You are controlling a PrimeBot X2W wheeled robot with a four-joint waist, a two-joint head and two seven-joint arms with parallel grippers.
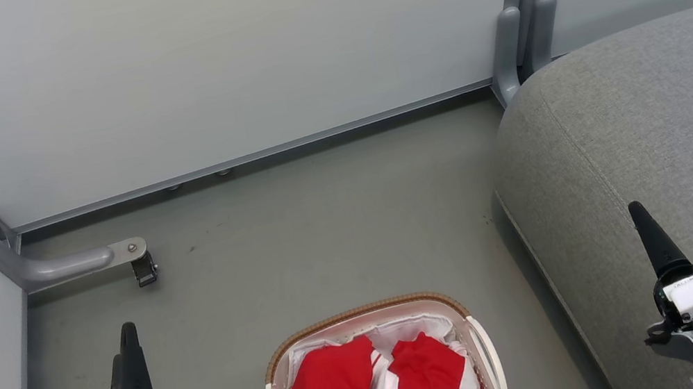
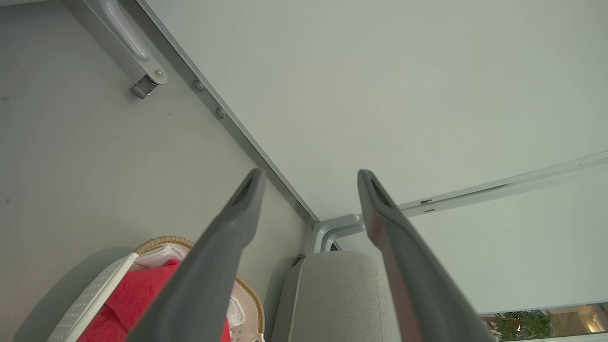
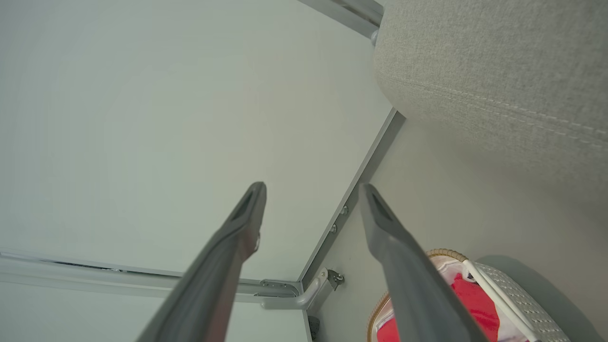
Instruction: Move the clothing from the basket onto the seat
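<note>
Red and white clothing [image 1: 378,386] fills the white basket [image 1: 480,341] with a brown woven rim, which stands on the floor at the bottom centre. The big grey seat [image 1: 651,122] lies to the right of it. My left gripper [image 1: 122,345] hovers left of the basket; its wrist view shows the fingers [image 2: 240,209] spread apart and empty, with the clothing [image 2: 135,299] and basket [image 2: 90,299] below. My right gripper [image 1: 643,222] hangs over the seat's front part, open too, fingers [image 3: 380,218] apart, with the basket [image 3: 517,299] and seat [image 3: 498,71] in its view.
Pale partition walls [image 1: 210,55] close off the back and left. A grey bracket foot with a caster [image 1: 144,270] juts onto the floor at the left corner. Bare grey floor [image 1: 324,226] lies between basket and wall.
</note>
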